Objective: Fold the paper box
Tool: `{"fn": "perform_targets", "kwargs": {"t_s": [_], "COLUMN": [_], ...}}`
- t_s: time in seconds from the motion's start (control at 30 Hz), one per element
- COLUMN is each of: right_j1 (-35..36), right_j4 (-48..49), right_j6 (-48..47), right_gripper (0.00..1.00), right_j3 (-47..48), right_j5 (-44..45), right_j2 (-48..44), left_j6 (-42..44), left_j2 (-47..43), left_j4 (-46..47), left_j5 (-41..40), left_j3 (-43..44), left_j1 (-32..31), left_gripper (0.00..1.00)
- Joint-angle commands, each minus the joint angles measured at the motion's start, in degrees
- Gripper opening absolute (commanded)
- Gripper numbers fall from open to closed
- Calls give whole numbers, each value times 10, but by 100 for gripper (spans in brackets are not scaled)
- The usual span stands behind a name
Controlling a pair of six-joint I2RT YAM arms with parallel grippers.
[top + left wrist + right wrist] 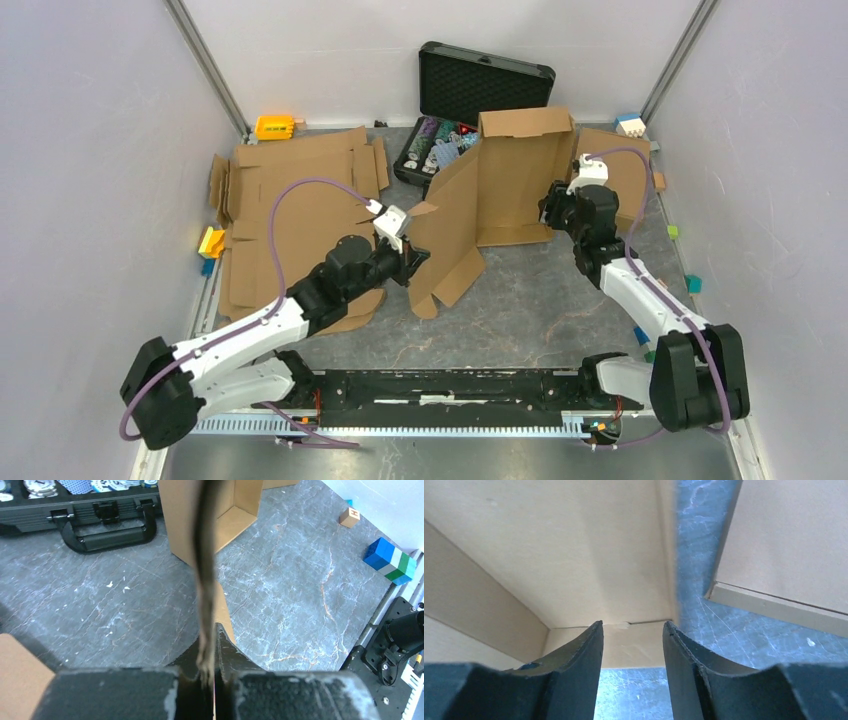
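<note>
The paper box (510,180) stands half folded in the middle of the table, its brown back panel upright and its left wall swung forward. My left gripper (408,258) is shut on that left wall. In the left wrist view the cardboard edge (205,580) runs straight up from between the closed jaws of the left gripper (212,655). My right gripper (551,212) is at the box's right edge and stands open. In the right wrist view the right gripper (632,630) has nothing between its fingers, and the inner corner of the box (574,555) lies just beyond the tips.
A black case with chips (450,130) stands open behind the box. Flat cardboard sheets (290,200) lie at the left and another sheet (625,170) at the right. Small coloured blocks (273,126) (630,124) (693,284) sit along the walls. A blue-green block (390,560) lies near the right arm's base.
</note>
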Motion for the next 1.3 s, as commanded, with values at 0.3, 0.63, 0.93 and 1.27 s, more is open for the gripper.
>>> {"fn": "perform_targets", "kwargs": {"t_s": [0.3,0.63,0.93,1.27], "right_j1": [8,103,105,111], "right_j4": [18,50,84,152], "right_j6": [-34,-49,-48,-25], "right_gripper": [24,0,0,0], "right_j3": [-72,13,68,64], "right_j5": [-123,5,57,50], "right_j2": [-29,128,244,304], "left_j6": [-9,18,15,13], "left_j2": [-66,-57,-58,-55], "left_j4": [-62,-32,-27,-23], "left_j5": [-34,-36,-28,-20], "left_j3": [14,-9,-11,-11], "left_j1": [-2,-3,-3,-3], "left_gripper": [2,2,2,2]}}
